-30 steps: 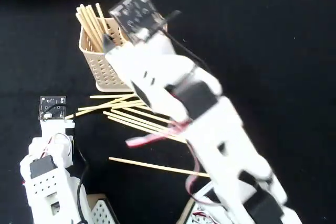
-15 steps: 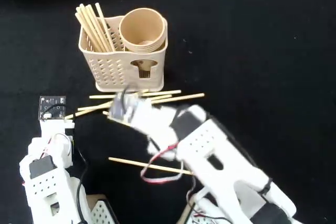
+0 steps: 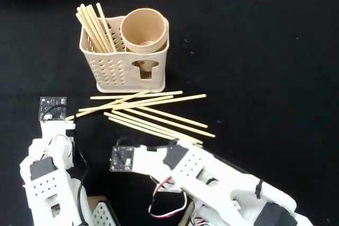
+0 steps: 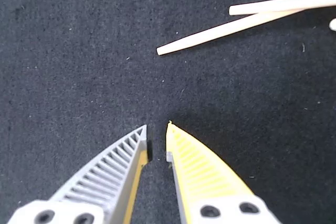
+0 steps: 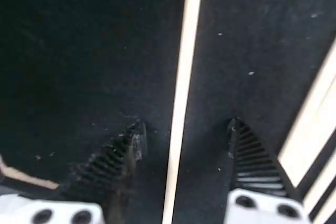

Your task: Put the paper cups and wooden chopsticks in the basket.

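Right jaws gape empty astride a lone pale wooden chopstick (image 5: 181, 77) on the black-clothed bench (image 3: 275, 67), having swung back from the beige slotted plastic basket (image 3: 114, 72), where a tan paper cup (image 3: 144, 27) now stands. Left jaws idle, all but closed on nothing. The loose chopstick pile (image 3: 153, 115) is probably next.

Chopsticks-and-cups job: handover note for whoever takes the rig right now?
Left gripper: nearly closed, empty, over bare table.
Right gripper: open, straddling one loose chopstick, not gripped.
Done: paper cups stacked in the basket, a bundle of chopsticks beside them.
To do: the pile of chopsticks on the table in front of the basket, plus the straddled one.
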